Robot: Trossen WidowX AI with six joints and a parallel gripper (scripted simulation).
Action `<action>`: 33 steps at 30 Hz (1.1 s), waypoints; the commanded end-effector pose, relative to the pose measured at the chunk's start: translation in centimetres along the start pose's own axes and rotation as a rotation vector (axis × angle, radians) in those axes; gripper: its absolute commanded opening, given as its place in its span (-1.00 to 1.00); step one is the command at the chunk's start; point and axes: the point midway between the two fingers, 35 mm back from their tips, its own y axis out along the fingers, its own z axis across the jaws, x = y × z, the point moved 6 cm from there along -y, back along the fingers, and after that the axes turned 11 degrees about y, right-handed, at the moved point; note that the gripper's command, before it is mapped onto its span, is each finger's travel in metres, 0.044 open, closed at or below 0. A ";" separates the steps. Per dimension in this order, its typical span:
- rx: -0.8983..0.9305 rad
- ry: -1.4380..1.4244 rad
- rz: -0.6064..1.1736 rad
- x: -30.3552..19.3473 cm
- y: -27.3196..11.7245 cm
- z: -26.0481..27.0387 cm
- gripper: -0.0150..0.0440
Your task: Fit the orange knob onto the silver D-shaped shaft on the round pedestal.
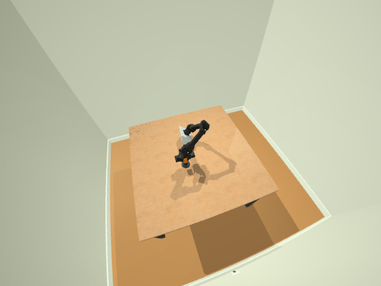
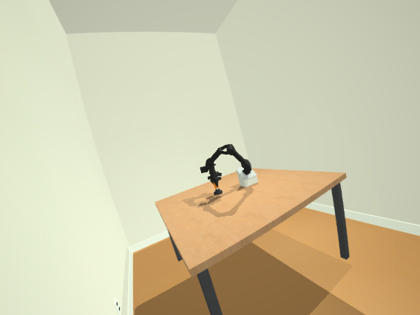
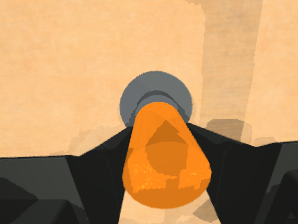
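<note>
The orange knob [image 1: 185,160] [image 2: 215,187] [image 3: 166,165] is held between the two black fingers of my gripper [image 3: 158,130], which is shut on it. In the wrist view the knob's far end overlaps the near part of the round grey pedestal [image 1: 185,165] [image 2: 218,192] [image 3: 155,82]. In the top and exterior views the knob is directly over or at the pedestal's top. The silver shaft is hidden, and so is the hole under the knob. I cannot tell whether the shaft is in the hole, or how the flat sides line up.
The pedestal stands on the wooden table [image 1: 161,208] [image 2: 281,207]. A white block [image 1: 186,139] [image 2: 248,180] is at the arm's base. The arm [image 1: 198,138] [image 2: 238,157] arches from there to the pedestal, and its shadow falls on the table.
</note>
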 end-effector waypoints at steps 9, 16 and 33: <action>0.000 -0.009 0.000 0.0 0.1 0.0 -0.49; 0.000 -0.009 0.000 0.0 0.1 0.0 -0.49; 0.001 0.011 0.000 0.0 -0.7 -0.2 -0.49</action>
